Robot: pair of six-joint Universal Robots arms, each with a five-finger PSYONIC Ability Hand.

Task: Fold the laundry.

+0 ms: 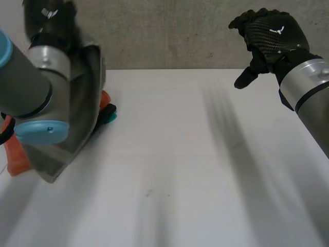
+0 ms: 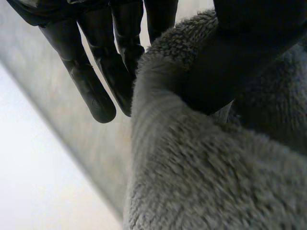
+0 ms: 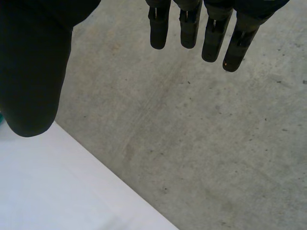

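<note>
Towel: grey fleecy towel [image 2: 201, 182] hangs long-axis down, pinched in my left hand [image 2: 240, 62].
Free side: my right hand [image 1: 270, 36] wide, empty, well apart from the towel, to its right.

You are looking along the palm of your left hand [image 2: 86, 19] at a grey cloth [image 2: 201, 182] with a thick, fleecy pile, bulking up close under the camera. Your thumb [image 2: 249, 52] presses into a raised fold of it. The fold runs up between the thumb and the straight black fingers [image 2: 93, 91], the nearest of which lies against its other side, so the cloth is pinched there. Past the fingertips you can see a band of grey concrete surface [image 2: 81, 148] and, beside it, the white table [image 2: 29, 187], the two divided by a straight edge.
</note>
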